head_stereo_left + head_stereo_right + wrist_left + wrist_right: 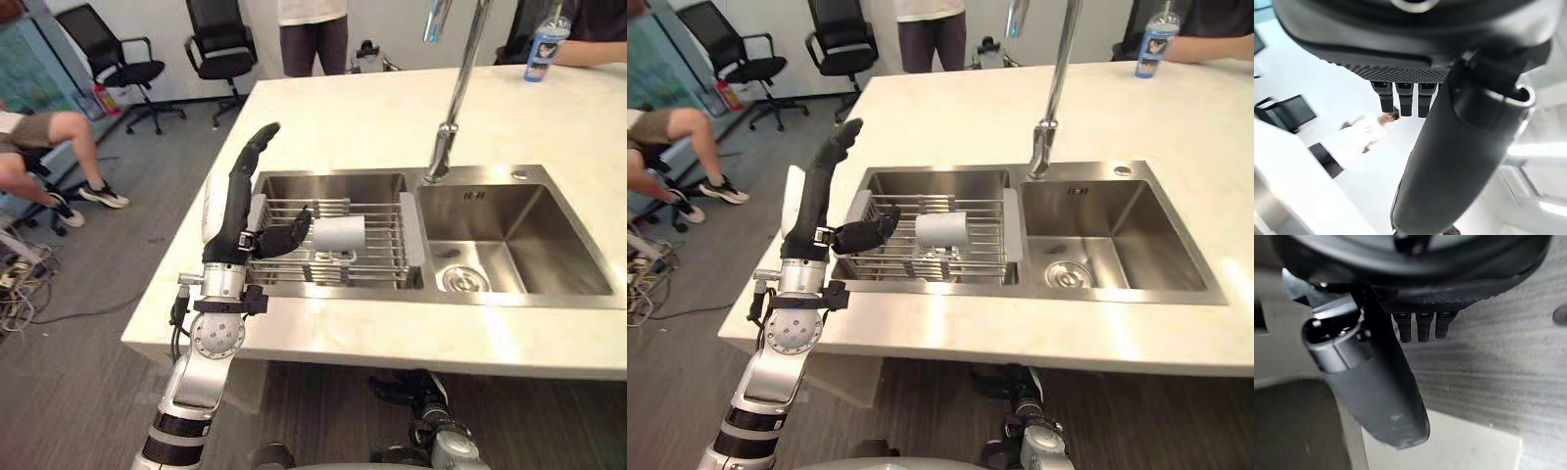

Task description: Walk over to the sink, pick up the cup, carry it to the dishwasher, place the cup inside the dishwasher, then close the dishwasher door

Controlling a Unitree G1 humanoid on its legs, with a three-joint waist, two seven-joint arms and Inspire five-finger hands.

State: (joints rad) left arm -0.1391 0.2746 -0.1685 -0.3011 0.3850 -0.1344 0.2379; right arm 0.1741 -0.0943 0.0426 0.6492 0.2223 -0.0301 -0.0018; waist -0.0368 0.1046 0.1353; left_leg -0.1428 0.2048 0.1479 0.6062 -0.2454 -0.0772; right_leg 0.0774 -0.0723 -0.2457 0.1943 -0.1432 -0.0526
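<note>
While the left robot hand (235, 211) stands upright over the near left edge of the surface (353, 117), its fingers (257, 152) are straight and spread apart from the thumb (289, 235), and it holds nothing. The thumb sticks out sideways toward the cup (340, 233). The white cup lies on its side just beyond the thumb tip, with a small gap between them in the right eye view. It rests on a wire rack (384, 250) set across the left basin of the steel sink (519, 174). Farther out on the thumb side of this robot hand is the second basin, and a tall faucet (456, 98) rises behind the divider between the two. Well past the fingertips, at the far corner of the surface, a bottle (546, 44) stands by a person's arm. Another person (39, 147) sits off to the back-of-hand side, near two black office chairs (113, 54).

The right robot hand (1415, 269) hangs low over the grey floor (1508, 367), with fingers straight, thumb apart, and nothing held.
</note>
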